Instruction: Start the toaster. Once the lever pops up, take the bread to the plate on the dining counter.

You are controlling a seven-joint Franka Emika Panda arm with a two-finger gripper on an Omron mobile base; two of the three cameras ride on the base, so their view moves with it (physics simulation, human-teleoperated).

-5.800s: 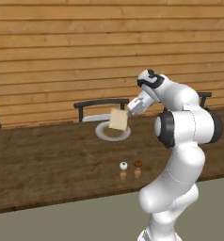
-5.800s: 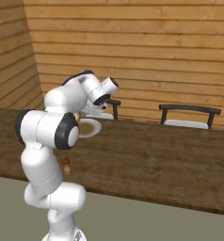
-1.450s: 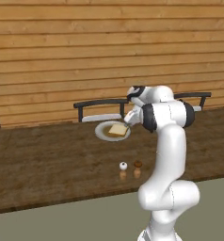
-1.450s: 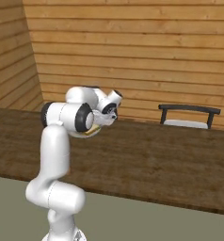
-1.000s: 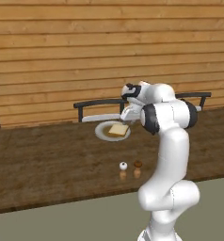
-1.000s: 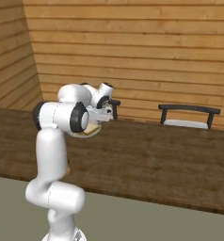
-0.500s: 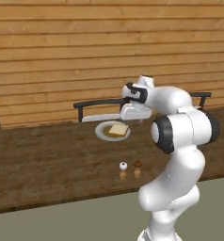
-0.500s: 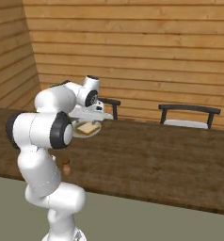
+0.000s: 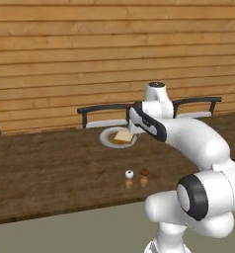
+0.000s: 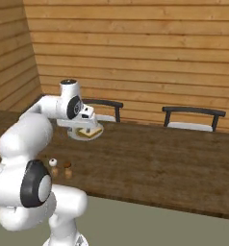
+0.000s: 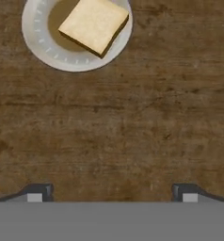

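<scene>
the plate (image 9: pixel 109 140) serves as the landmark here: it sits on the dining counter (image 9: pixel 50 168), a dark-brown wood-grain top, near its far edge. just behind the plate, past the counter's far edge, a dark-backed chair (image 9: pixel 100 112) stands against the plank wall (image 9: pixel 65 59), and a second chair (image 10: pixel 193 117) of the same kind stands well to the side of it, apart from the plate. on the near side of the plate, towards the counter's front edge, two small shakers stand side by side, one with a white top (image 9: pixel 129 178) and one with a brown top (image 9: pixel 144 177), close together and clearly apart from the plate. the bare wood between plate and shakers holds nothing that blocks the way. the bread (image 11: pixel 94 24) lies flat on the plate, its pale tan face up and its golden crust showing as a darker edge; in the hand view it sits off-centre, one corner reaching out to the plate's rim, and it is turned diamond-wise to the counter's grain. being a square slice it has no long axis to speak of. the gripper (image 11: pixel 111 193) hangs above the counter just beside the plate, looking straight down at the wood, its two dark fingertips (image 11: pixel 36 193) spread wide with nothing between them and clear of both bread and plate. in the left base view the white arm crosses just beside the plate, covering part of its rim.
</scene>
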